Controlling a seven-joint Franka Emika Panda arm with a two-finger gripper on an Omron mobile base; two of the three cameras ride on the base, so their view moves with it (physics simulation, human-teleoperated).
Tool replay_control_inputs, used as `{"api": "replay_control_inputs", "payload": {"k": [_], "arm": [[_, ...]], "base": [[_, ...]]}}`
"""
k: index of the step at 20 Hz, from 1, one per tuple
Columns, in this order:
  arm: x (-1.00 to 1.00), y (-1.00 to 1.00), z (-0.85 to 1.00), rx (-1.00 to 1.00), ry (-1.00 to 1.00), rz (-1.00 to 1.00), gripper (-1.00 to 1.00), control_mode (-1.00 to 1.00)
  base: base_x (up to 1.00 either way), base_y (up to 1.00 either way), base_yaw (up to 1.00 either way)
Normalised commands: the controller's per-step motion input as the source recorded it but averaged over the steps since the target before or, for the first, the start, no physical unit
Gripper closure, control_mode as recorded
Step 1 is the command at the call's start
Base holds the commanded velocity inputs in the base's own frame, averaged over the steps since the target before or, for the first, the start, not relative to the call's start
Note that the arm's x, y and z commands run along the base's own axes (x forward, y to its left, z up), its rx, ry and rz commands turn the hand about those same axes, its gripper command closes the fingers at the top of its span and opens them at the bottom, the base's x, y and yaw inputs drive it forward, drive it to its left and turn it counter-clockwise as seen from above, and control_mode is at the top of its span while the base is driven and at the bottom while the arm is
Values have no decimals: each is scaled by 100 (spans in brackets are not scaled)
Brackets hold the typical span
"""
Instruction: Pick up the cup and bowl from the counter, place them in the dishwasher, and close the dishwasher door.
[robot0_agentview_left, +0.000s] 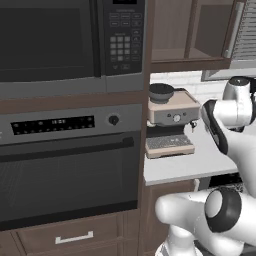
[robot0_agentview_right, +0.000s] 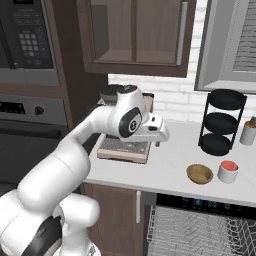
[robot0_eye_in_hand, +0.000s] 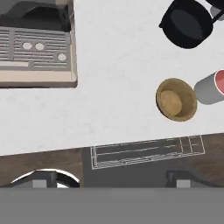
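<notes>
Right base view: bowl (robot0_agentview_right: 199, 173) and cup (robot0_agentview_right: 228, 171) near counter (robot0_agentview_right: 165, 165) edge.

On the counter (robot0_agentview_right: 170, 160), the bowl (robot0_agentview_right: 199, 173) sits just left of the cup (robot0_agentview_right: 228, 171). The three-tier stand (robot0_agentview_right: 221, 122) stands behind the bowl, the coffee machine (robot0_agentview_right: 125, 145) well to its left, the dishwasher (robot0_agentview_right: 200, 227) rack below it.

From behind the arm on its left, we look forward at the oven (robot0_agentview_left: 67, 170) and, right of it, the coffee machine (robot0_agentview_left: 170, 122). From behind on the right, we face that coffee machine (robot0_agentview_right: 125, 145) across the counter (robot0_agentview_right: 175, 165). From the hand, we look steeply down, well above the counter (robot0_eye_in_hand: 118, 65); the coffee machine (robot0_eye_in_hand: 37, 52) sits upper left.
</notes>
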Motion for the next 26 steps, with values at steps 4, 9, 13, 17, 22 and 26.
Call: {"api": "replay_control_inputs", "payload": {"k": [4,9,13,17,22,26], "arm": [[24,-53,-81,1,5,0,-100,-100],[40,-67,-88,1,2,0,-100,-100],[93,-92,-54,14,8,6,-100,-100],[52,-46,0,4,19,1,-100,-100],[35,-36,-5,0,12,0,-100,-100],[1,-16,-34,0,6,0,-100,-100]], "base": [[0,0,0],[0,0,0],[0,0,0],[0,0,0],[0,0,0],[0,0,0]]}}
